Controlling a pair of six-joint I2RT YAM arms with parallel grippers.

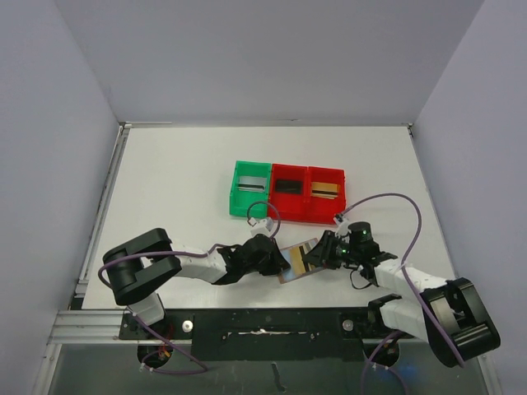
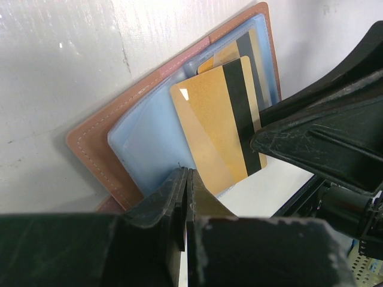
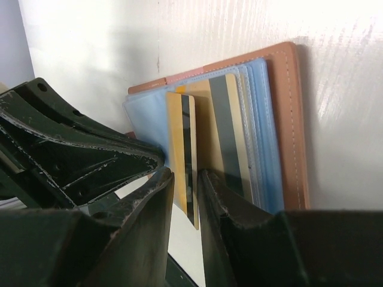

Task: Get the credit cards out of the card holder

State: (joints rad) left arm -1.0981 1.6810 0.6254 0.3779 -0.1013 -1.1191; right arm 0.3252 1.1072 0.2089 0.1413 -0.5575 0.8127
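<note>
The tan leather card holder [image 1: 295, 263] [image 2: 90, 143] [image 3: 291, 119] lies open near the table's front edge, light blue sleeves up. A gold credit card [image 2: 212, 128] [image 3: 182, 149] with a dark stripe sticks partly out of it. Another gold one [image 2: 234, 52] [image 3: 222, 131] sits deeper in a sleeve. My left gripper [image 1: 278, 262] [image 2: 187, 174] is shut, tips at the near edge of the blue lining beside the card. Whether it pinches anything is hidden. My right gripper [image 1: 319, 255] [image 3: 185, 172] stands slightly open around the protruding card's edge, with a gap on each side.
Behind the holder stand a green bin [image 1: 235, 196] and two red bins [image 1: 290, 211] [image 1: 326, 214] in a row. A greyish card, a dark card [image 1: 288, 187] and a gold card [image 1: 326, 192] lie in them. Purple cables loop over both arms.
</note>
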